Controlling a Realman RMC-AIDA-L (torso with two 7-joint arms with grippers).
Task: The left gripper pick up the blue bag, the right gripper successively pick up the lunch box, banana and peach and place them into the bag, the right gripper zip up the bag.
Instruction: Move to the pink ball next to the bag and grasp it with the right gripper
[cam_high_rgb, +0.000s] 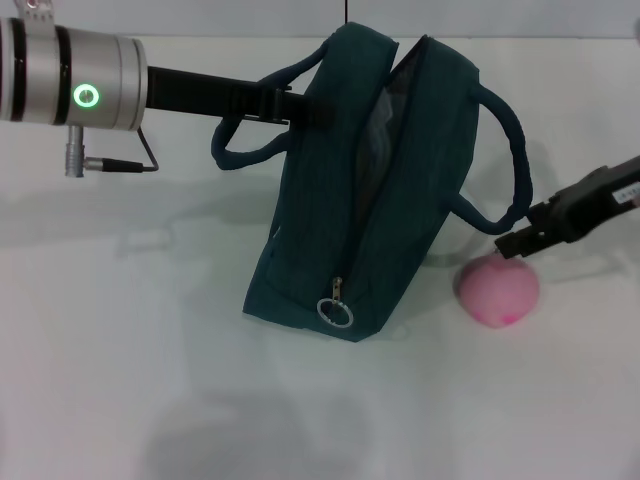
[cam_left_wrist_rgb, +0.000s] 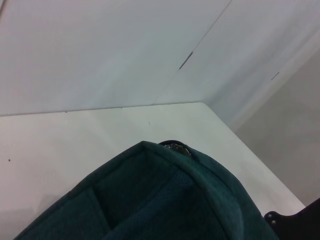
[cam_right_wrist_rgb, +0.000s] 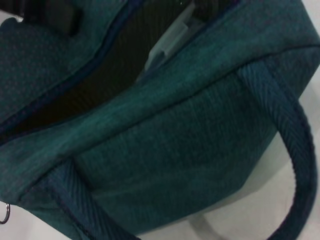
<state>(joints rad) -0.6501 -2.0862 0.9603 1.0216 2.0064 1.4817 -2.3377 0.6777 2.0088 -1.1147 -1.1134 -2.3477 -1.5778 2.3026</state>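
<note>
The blue bag (cam_high_rgb: 330, 220) stands in the middle of the white table with its top zipper open and its silver ring pull (cam_high_rgb: 335, 313) hanging at the near end. My left gripper (cam_high_rgb: 303, 108) reaches in from the left and is shut on the bag's upper left edge by the left handle (cam_high_rgb: 240, 150). The pink peach (cam_high_rgb: 498, 290) lies on the table right of the bag. My right gripper (cam_high_rgb: 512, 244) hovers just above the peach, close to the bag's right handle (cam_high_rgb: 512, 160). A pale clear edge of the lunch box (cam_right_wrist_rgb: 167, 42) shows inside the bag (cam_right_wrist_rgb: 175, 140). The banana is hidden.
The white table (cam_high_rgb: 120, 380) stretches out in front of and left of the bag. In the left wrist view the bag's end (cam_left_wrist_rgb: 165, 200) fills the lower part, with the table's far corner (cam_left_wrist_rgb: 202, 105) and a pale wall beyond.
</note>
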